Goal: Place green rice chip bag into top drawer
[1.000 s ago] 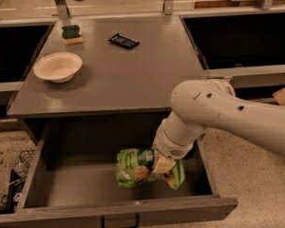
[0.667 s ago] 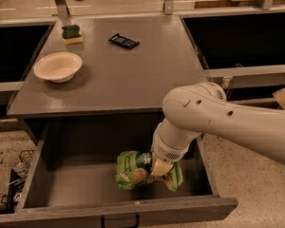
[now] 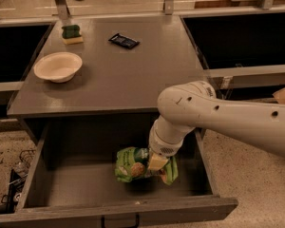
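The green rice chip bag (image 3: 132,164) is inside the open top drawer (image 3: 76,186), right of the middle of its floor. It is crumpled, with tan rice cakes pictured on it. My gripper (image 3: 157,162) reaches down into the drawer from the right and sits at the bag's right half, covering part of it. The big white arm (image 3: 213,118) hangs over the drawer's right side. The drawer is pulled far out, and its front panel with the small black handle (image 3: 119,221) is at the bottom of the view.
On the grey tabletop (image 3: 128,75) above the drawer are a cream bowl (image 3: 58,66) at the left, a green-topped sponge (image 3: 71,33) at the back left and a small black wrapper (image 3: 123,41) at the back middle. Dark openings flank the table.
The arm and gripper have shifted a little to the left over the bag. The bag stays in about the same spot in the drawer.
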Robot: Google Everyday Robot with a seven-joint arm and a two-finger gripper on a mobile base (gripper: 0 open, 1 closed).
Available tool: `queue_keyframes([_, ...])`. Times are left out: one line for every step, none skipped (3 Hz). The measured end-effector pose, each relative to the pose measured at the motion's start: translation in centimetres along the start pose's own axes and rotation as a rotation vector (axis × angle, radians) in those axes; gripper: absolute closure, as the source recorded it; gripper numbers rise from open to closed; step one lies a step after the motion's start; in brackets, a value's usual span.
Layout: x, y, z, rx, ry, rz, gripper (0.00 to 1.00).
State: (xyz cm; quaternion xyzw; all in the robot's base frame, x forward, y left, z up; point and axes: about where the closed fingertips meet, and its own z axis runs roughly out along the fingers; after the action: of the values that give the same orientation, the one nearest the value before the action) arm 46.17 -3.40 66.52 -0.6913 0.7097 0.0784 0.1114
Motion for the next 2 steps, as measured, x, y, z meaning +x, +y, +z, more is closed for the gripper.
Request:
queue_keyframes([0.12,-0.41,0.88,-0.012,0.004,0.008,1.00])
queue_keyframes([0.39,-0.64,1.74,-0.027,0.006,0.017,1.00])
